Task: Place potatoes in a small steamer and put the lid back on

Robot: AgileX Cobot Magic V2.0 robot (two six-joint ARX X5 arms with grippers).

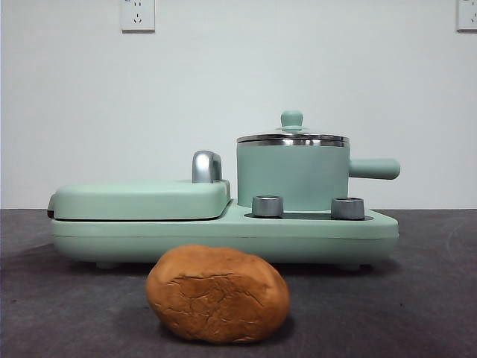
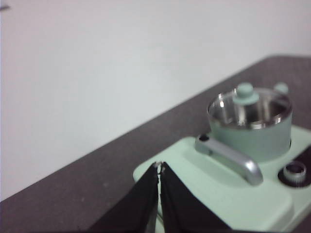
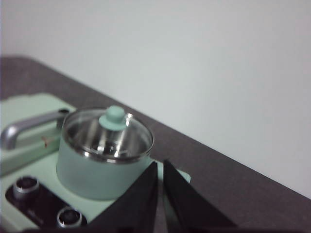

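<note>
The potato (image 1: pixel 218 294) wore rough, cracked, matt orange-brown skin. The small steamer (image 1: pixel 293 177) showed smooth satin mint-green walls under a polished steel rim — its lid (image 3: pixel 108 133) clear glass with a matt green knob. Brushed-metal dials (image 1: pixel 267 206) and a shiny metal handle (image 1: pixel 206 166) stood above the dark, matt desk (image 1: pixel 67 313).

Right wrist view: lidded steamer on its base, gripper nearer the camera.
Right gripper (image 3: pixel 160 167) jaws together, held level above the table, well back from the small steamer (image 3: pixel 99 172). Lid (image 3: pixel 108 133) seated on the rim, knob up. Two silver dials (image 3: pixel 25 186) near the pot; curved metal handle (image 3: pixel 26 127) beyond it.
</note>
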